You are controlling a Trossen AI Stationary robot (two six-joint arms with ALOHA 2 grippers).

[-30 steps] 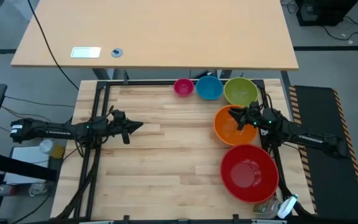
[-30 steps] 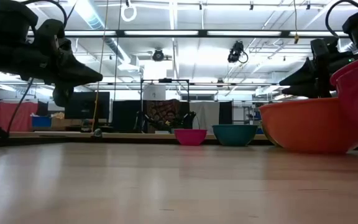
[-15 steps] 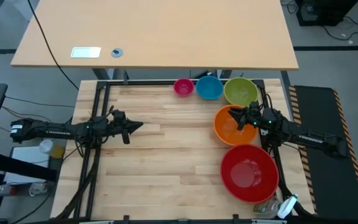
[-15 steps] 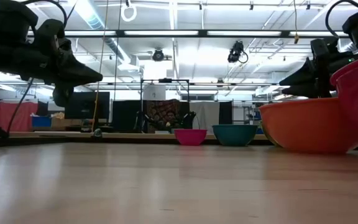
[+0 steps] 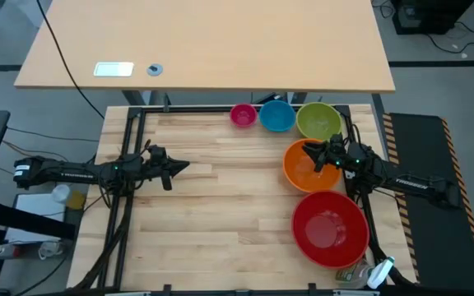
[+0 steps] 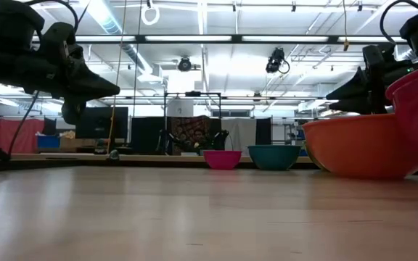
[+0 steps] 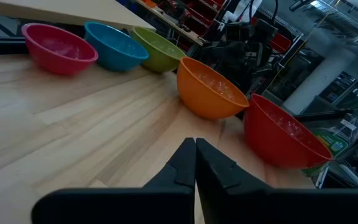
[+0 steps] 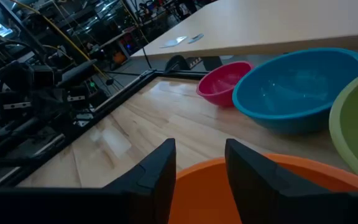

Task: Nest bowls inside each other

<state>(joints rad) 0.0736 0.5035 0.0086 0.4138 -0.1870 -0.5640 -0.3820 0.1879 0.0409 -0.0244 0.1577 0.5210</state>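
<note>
Five bowls stand upright on their bases along the table's right side: pink [image 5: 243, 115], blue [image 5: 276, 116] and green [image 5: 319, 121] in a row at the far edge, orange [image 5: 303, 171] nearer, red [image 5: 329, 226] nearest. None sits inside another. My right gripper [image 5: 313, 156] hangs open over the orange bowl's [image 8: 229, 186] hollow, fingers [image 8: 157, 165] pointing toward the table's left, nothing between them. My left gripper [image 5: 183, 167] floats shut above the table's left part, pointing level toward the bowls [image 7: 195, 146].
Bare wood fills the table's middle and left [image 5: 220, 205]. A black frame rail [image 5: 130, 164] runs along the left side. Beyond the far edge stands a light desk [image 5: 220, 49] with a white card [image 5: 113, 69]. A plastic bottle [image 5: 364, 275] lies at the near right corner.
</note>
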